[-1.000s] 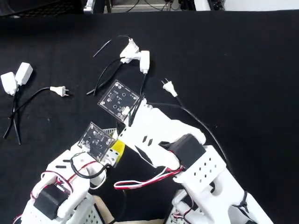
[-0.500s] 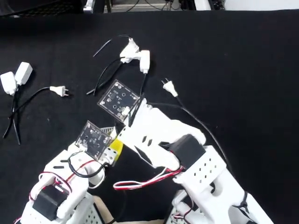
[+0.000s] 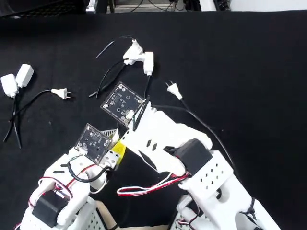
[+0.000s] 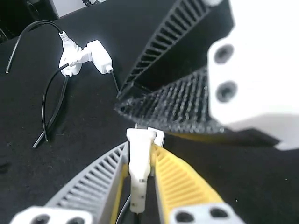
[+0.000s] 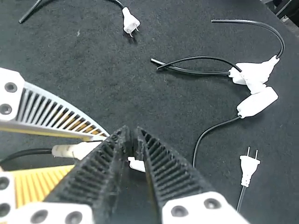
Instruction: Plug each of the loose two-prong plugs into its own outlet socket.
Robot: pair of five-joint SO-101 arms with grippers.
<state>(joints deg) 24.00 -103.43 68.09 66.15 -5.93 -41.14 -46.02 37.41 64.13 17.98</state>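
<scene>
Robotics lab bench, we'd say.
We see white printed arms (image 3: 163,139) with exposed red-and-white servo wiring (image 3: 144,188), a table (image 3: 249,57) under black cloth, plug leads (image 3: 60,92) strewn on it, and cable clutter (image 3: 134,5) behind the far edge.

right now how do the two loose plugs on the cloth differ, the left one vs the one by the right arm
Pose: the left plug points its prongs toward the table's middle; the right plug points its prongs toward the far side. Cord: the left plug's trails toward the left edge; the right plug's runs back alongside the right arm. Both are white, two-prong, on black cords, lying flat and unplugged.
</scene>
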